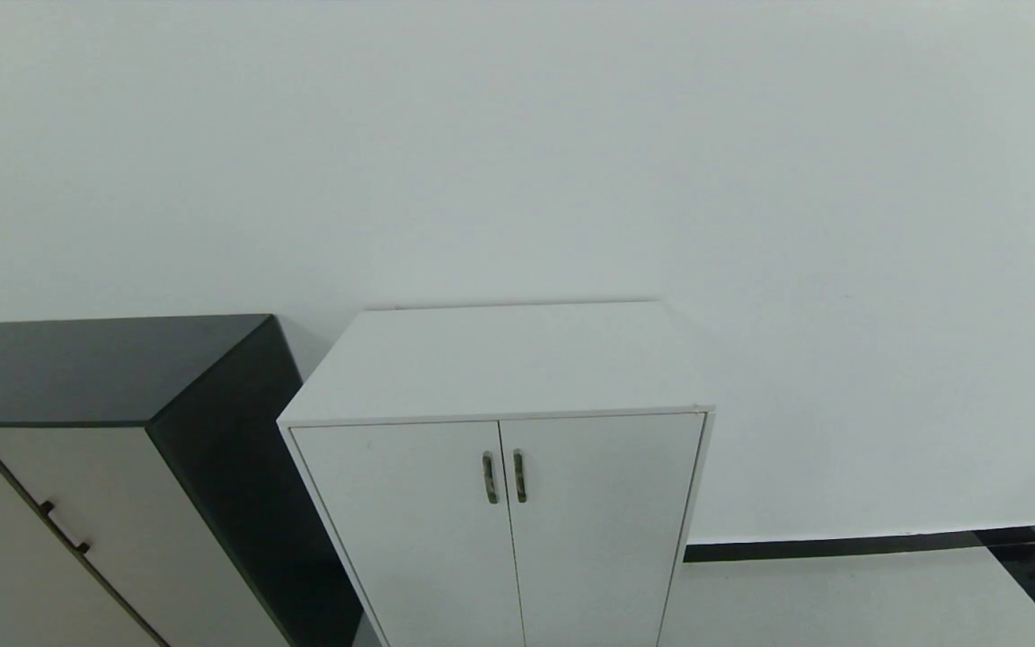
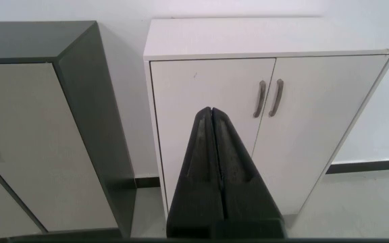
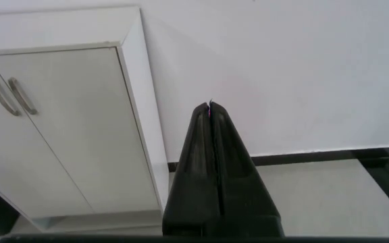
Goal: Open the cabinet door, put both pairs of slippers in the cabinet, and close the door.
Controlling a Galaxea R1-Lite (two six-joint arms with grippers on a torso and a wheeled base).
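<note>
A white cabinet [image 1: 499, 359] stands against the wall with both doors shut and two grey handles [image 1: 504, 476] side by side at the middle. In the left wrist view my left gripper [image 2: 211, 111] is shut with nothing in it, held some way in front of the cabinet's left door [image 2: 208, 88], short of the handles [image 2: 269, 98]. In the right wrist view my right gripper [image 3: 210, 108] is shut and empty, off to the side of the cabinet [image 3: 73, 121], facing the bare wall.
A dark cabinet [image 1: 122, 377] with pale doors stands right beside the white one on its left. A black skirting strip [image 1: 841, 545] runs along the foot of the wall. Pale floor [image 1: 841, 602] lies open to the right of the white cabinet.
</note>
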